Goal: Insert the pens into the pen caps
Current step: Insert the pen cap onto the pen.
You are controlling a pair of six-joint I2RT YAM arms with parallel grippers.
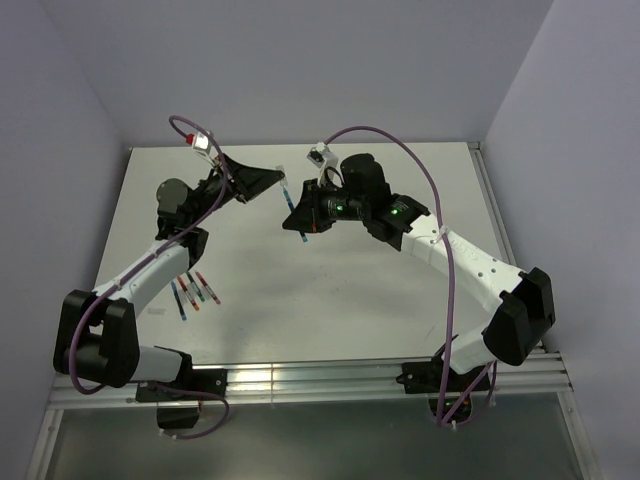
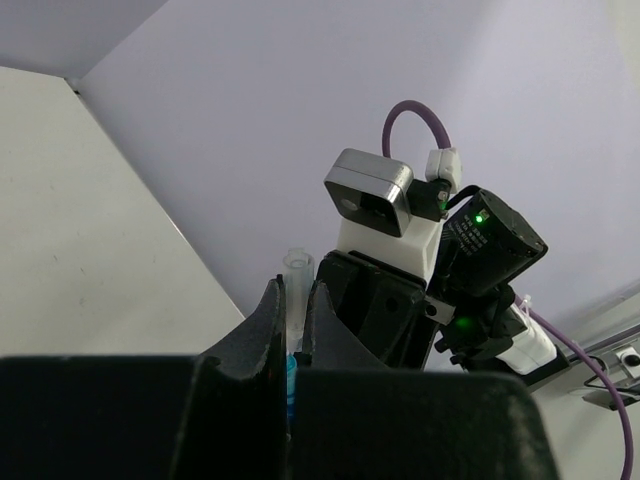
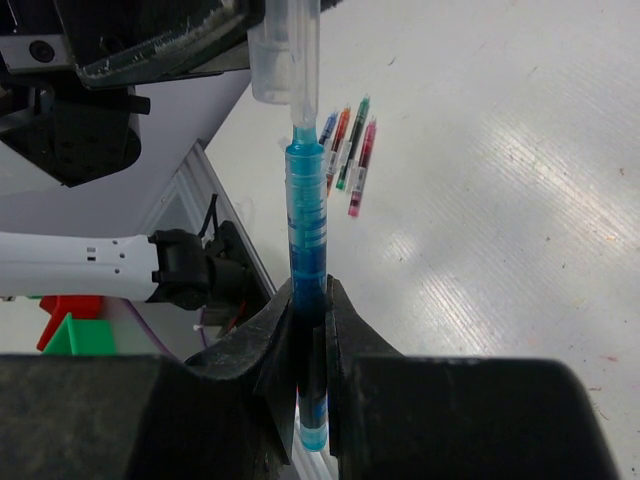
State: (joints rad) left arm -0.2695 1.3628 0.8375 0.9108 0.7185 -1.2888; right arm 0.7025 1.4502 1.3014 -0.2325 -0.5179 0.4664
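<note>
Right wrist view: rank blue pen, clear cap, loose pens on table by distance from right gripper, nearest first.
1. Blue pen: clamped in the right gripper.
2. Clear cap: at the pen's far tip.
3. Loose pens: on the table beyond.

Blue pen (image 3: 305,230), tip in cap (image 3: 283,50) (clear)

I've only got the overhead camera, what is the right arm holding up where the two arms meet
Observer: A blue pen, clamped between the right fingers.
Operator: And the left side?
Observer: The left fingers pinch a clear cap.
Operator: Is the pen in the cap?
Observer: Its narrow tip reaches the cap's mouth, in line with it. I cannot tell whether it is seated.
</note>
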